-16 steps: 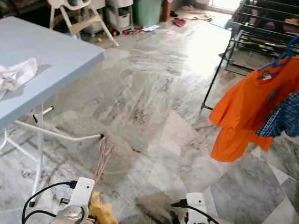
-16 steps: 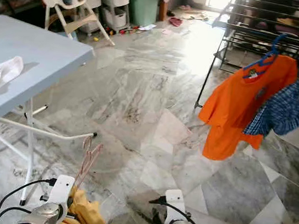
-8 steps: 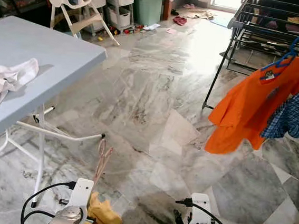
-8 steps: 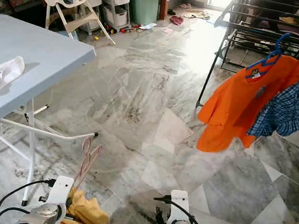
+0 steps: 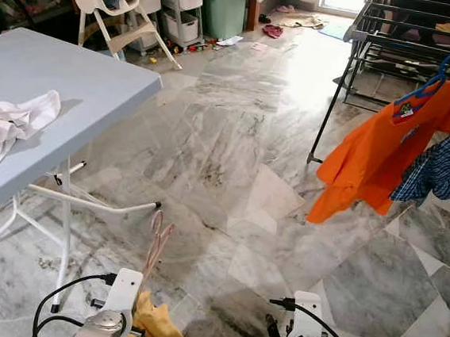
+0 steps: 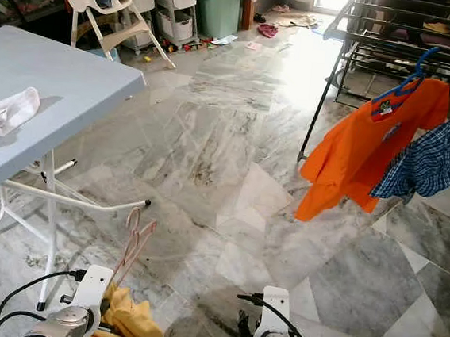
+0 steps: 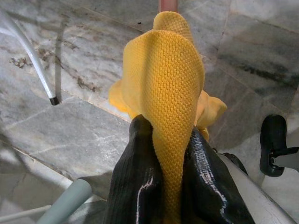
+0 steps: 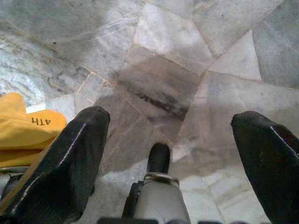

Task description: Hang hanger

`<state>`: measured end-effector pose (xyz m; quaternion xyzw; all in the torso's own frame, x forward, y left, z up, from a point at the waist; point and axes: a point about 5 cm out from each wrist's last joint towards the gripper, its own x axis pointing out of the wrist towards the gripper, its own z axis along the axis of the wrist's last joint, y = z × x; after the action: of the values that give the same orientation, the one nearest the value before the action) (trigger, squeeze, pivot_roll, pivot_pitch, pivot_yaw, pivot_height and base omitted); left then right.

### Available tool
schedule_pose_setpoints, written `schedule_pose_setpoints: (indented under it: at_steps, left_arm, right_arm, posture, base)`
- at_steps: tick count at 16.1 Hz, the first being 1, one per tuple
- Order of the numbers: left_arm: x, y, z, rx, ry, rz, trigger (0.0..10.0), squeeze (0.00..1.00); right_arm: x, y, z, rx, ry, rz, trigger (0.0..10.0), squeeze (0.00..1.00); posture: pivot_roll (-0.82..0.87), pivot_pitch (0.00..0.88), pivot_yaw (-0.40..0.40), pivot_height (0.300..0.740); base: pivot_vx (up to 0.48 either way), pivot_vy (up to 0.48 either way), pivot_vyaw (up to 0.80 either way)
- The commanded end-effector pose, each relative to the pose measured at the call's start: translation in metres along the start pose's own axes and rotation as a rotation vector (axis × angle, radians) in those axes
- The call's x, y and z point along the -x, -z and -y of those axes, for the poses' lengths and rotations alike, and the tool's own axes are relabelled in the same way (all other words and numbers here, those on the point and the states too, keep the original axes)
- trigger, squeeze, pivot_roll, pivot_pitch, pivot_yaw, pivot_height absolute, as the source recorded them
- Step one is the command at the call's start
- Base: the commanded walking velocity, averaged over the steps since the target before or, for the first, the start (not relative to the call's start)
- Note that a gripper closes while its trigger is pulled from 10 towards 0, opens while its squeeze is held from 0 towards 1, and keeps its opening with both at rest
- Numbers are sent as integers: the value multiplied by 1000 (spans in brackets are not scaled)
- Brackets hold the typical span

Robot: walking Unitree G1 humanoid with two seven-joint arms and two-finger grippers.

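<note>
Fabric, a yellow garment (image 7: 163,93), is seen in the left wrist view pinched between the two black fingers of the left claw (image 7: 167,154), which is closed tight on it, evidently so the garment can be carried to the rack. In the right wrist view the right claw (image 8: 173,140) is held wide apart and empty above the marble floor (image 8: 187,42), presumably kept free for guiding the hook. In the eye views a pink hanger (image 5: 154,245) is seen rising from the carried garment, low before the robot, well apart from the drying rack (image 5: 397,34), where an orange shirt (image 5: 382,148) on a blue hanger (image 5: 429,80) and a checked garment (image 5: 445,162) are already hung; a white cloth (image 5: 10,120) is left on the blue tabletop (image 5: 66,81). Against the earlier frames, the whole scene is shifted slightly, which is read as camera motion, and the orange shirt's hem is swung differently.
</note>
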<state>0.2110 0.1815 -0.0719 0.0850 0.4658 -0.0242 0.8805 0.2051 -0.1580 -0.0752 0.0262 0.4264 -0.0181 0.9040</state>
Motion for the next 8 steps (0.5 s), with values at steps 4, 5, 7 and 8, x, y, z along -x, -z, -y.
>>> schedule_pose_setpoints:
  at_steps: [4, 5, 7, 8]
  left_arm:
    - [0, 0, -1, 86, -19, -15, 10000, 0]
    - [0, 0, 1, 119, -16, -15, 10000, 0]
    - [-1, -9, 8, 127, 6, 7, 10000, 0]
    - [-2, -11, 10, 126, 11, 12, 10000, 0]
  right_arm:
    - [0, 1, 3, -71, 35, 1, 10000, 0]
    - [1, 1, 4, -85, 42, 6, 10000, 0]
    - [1, 1, 6, -100, 53, 14, 10000, 0]
    - [1, 1, 6, -93, 51, 16, 10000, 0]
  posture:
    - [-128, 20, 72, 740]
    - [-129, 20, 72, 740]
    - [-126, 20, 65, 740]
    - [-126, 20, 62, 740]
  base:
    - [0, 0, 0]
    - [0, 0, 0]
    - [0, 0, 0]
    - [0, 0, 0]
